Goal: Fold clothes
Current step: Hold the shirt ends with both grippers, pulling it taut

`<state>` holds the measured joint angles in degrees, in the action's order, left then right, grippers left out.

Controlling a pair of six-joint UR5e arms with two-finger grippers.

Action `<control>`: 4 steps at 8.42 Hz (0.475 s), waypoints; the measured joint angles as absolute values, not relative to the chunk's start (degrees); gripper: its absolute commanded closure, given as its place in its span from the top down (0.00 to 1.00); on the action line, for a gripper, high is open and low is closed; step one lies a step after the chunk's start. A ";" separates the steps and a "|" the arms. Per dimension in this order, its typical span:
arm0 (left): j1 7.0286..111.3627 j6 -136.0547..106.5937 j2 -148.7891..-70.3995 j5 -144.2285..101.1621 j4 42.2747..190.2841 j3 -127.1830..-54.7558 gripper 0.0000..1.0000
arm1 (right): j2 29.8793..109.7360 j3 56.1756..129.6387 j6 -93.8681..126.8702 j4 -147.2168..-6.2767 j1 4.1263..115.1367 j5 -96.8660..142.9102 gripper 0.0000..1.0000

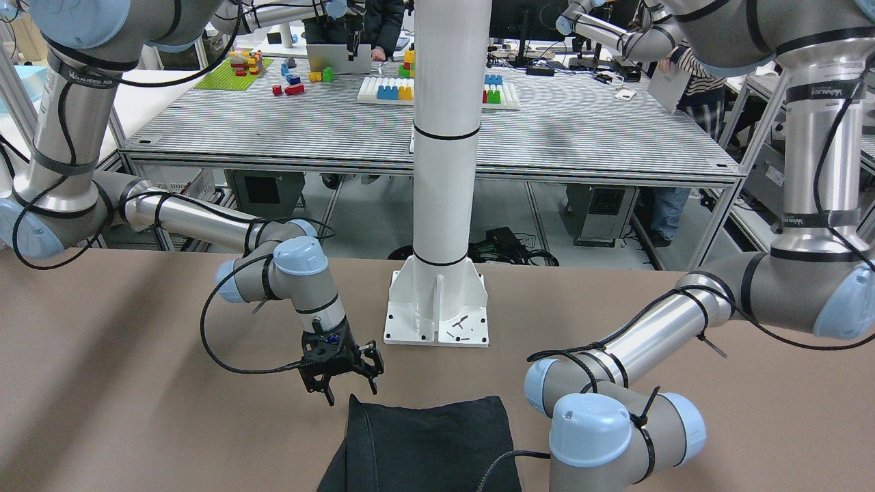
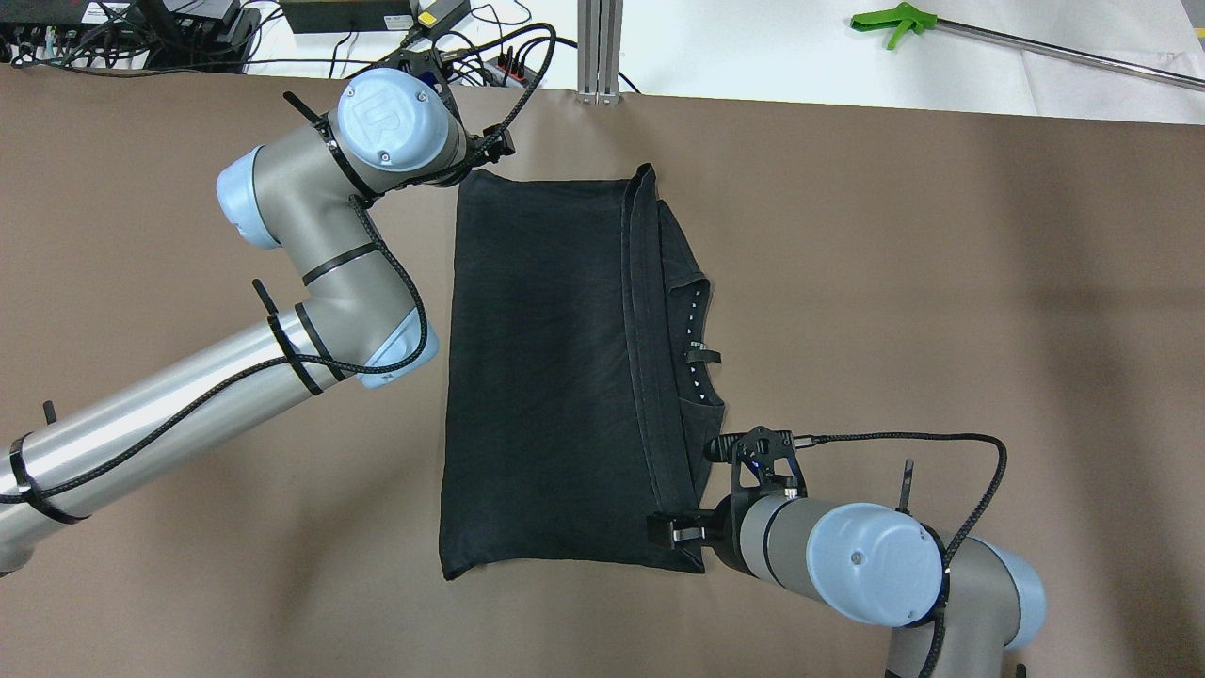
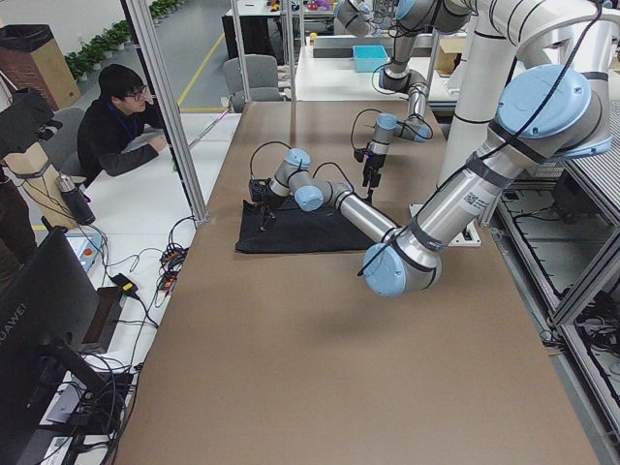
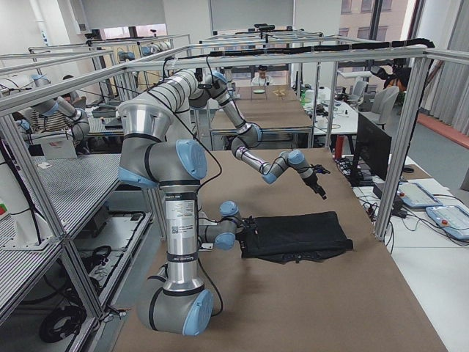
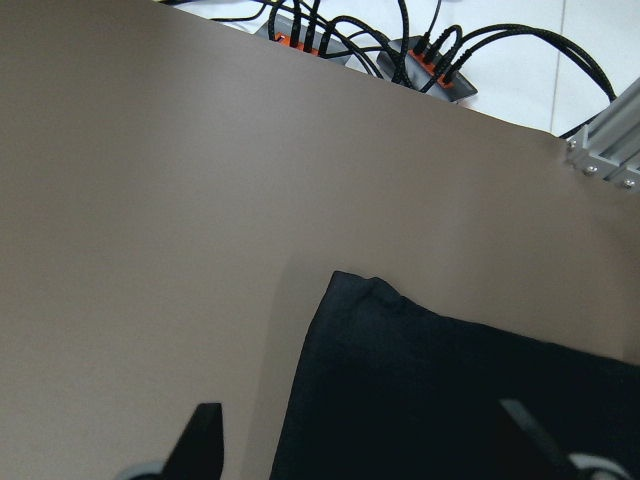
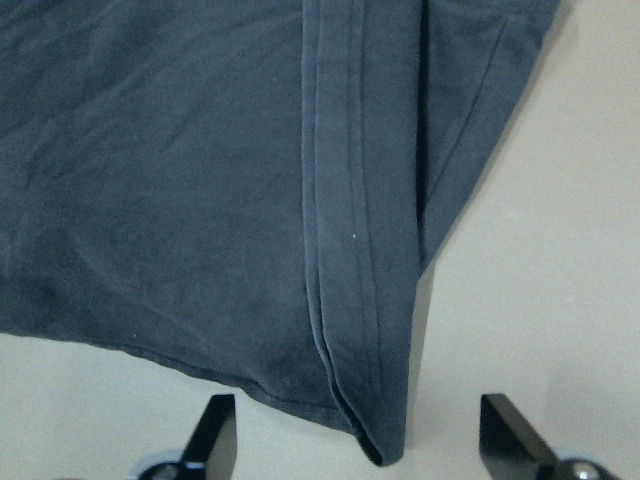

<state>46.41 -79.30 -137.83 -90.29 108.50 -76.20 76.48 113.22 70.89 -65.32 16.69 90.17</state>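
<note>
Folded black garment [image 2: 546,377] lies mid-frame on the table [image 2: 941,282]; left gripper [image 2: 491,143] at its upper-left corner, right gripper [image 2: 674,530] lower-right, both jaws released.

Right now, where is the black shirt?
In the overhead view, the black shirt lies mid-table, left claw at its far-left corner, right claw at its near-right corner.

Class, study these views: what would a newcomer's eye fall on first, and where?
A black garment lies partly folded in the middle of the brown table. The left end effector hangs open over its far left corner, and the right end effector is open at its near right corner.
</note>
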 measured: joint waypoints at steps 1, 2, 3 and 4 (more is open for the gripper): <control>46.41 -79.26 -137.60 -90.28 108.53 -76.37 0.95 | 77.29 113.33 70.80 -65.34 15.62 89.30 0.82; 46.41 -79.42 -137.49 -90.27 108.59 -76.42 0.94 | 77.96 113.35 70.68 -65.37 14.69 88.04 0.71; 46.44 -79.61 -137.17 -90.27 109.14 -76.44 0.94 | 78.31 113.30 70.01 -65.43 14.14 87.13 0.64; 46.46 -79.71 -136.60 -90.27 110.25 -76.46 0.95 | 78.48 113.25 69.04 -65.54 13.88 86.43 0.55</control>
